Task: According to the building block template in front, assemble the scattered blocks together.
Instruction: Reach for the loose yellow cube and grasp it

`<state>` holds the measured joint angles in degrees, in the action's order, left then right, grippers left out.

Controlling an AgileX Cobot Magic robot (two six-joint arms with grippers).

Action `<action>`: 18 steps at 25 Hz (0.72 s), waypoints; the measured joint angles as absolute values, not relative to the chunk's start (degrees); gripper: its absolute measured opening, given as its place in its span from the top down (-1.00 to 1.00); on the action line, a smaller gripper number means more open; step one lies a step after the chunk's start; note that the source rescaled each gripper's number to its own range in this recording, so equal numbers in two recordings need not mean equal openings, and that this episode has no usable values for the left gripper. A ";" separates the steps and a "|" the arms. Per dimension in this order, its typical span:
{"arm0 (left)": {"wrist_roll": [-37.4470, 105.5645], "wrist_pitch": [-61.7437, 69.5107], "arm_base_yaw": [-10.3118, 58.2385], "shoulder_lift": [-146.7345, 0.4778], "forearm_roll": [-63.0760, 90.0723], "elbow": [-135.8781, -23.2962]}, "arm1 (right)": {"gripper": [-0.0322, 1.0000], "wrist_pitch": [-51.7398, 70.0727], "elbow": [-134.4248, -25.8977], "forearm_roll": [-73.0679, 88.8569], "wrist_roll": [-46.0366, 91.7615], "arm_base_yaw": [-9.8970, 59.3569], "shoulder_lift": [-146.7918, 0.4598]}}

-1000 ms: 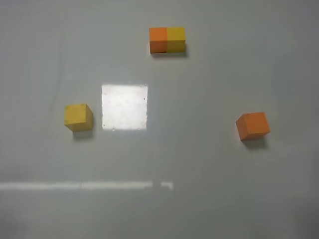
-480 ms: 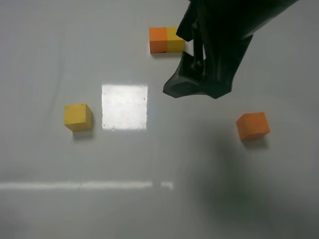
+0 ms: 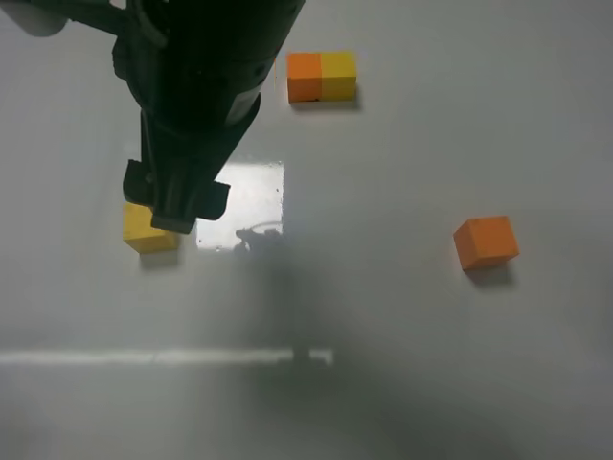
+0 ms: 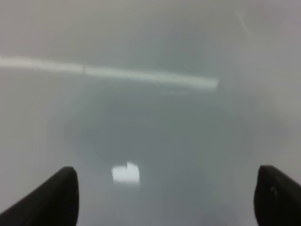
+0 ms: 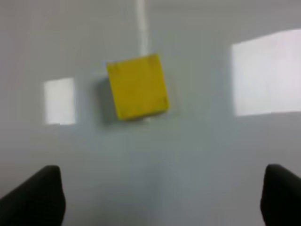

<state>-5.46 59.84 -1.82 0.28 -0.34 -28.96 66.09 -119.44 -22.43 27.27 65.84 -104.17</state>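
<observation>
Cube [image 5: 137,87], yellow, ahead of right pincer [image 5: 162,176]

The dark arm [image 3: 196,86] — cropped at the picture's top edge — covers the upper part of the yellow cube [image 3: 142,236].

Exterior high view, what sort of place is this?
Probably a robot lab test bench: a plain grey table holding an orange-yellow template bar, a yellow cube and an orange cube, with a black robot arm above.
</observation>
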 joint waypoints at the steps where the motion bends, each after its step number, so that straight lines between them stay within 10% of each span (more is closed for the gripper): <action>1: -5.46 59.84 -1.82 0.28 -0.34 -28.96 | -0.84 65.75 -120.45 -22.13 27.56 66.00 -105.28; 18: -5.46 59.84 -1.82 0.28 -0.34 -28.96 | -0.79 60.91 -123.14 -25.27 30.05 66.24 -116.47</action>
